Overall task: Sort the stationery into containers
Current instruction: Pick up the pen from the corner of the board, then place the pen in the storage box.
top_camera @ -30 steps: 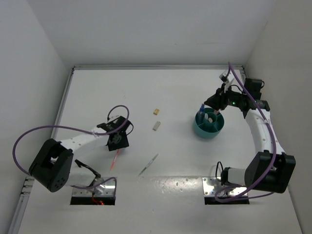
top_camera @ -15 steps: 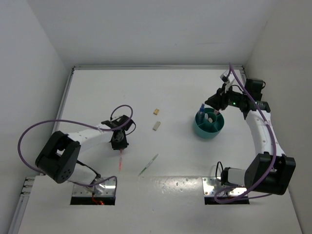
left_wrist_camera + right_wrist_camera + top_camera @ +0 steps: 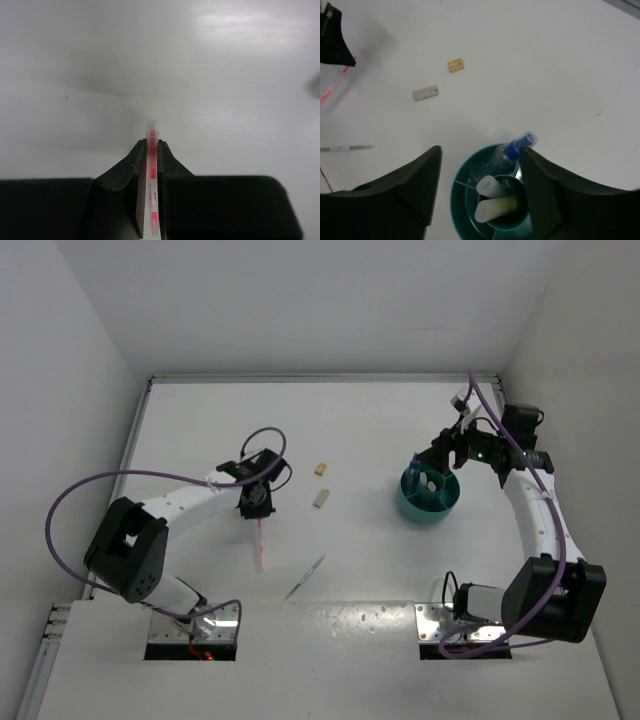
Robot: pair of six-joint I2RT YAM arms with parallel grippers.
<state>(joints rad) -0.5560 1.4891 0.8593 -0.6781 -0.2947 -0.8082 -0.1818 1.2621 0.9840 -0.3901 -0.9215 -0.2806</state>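
Observation:
My left gripper (image 3: 257, 503) (image 3: 151, 146) is shut on a thin pink pen (image 3: 261, 545) (image 3: 151, 165), which sticks out past the fingertips. The round teal cup (image 3: 440, 508) (image 3: 459, 185) stands at the right. My right gripper (image 3: 434, 457) (image 3: 480, 152) hovers open just above the cup, its jaws wide apart and holding nothing. A blue-clear pen (image 3: 412, 469) (image 3: 519, 143) leans in an outer compartment. A white marker (image 3: 491, 184) and a yellow marker (image 3: 496, 208) sit in the centre compartment.
On the table between the arms lie a yellow eraser (image 3: 320, 470) (image 3: 455, 65), a grey eraser (image 3: 321, 498) (image 3: 425, 93) and a thin green pen (image 3: 304, 578) (image 3: 345, 148). White walls enclose the table on three sides.
My left gripper shut on the pink pen and carried it up and to the right. My right gripper opened over the cup, leaving the blue-clear pen inside.

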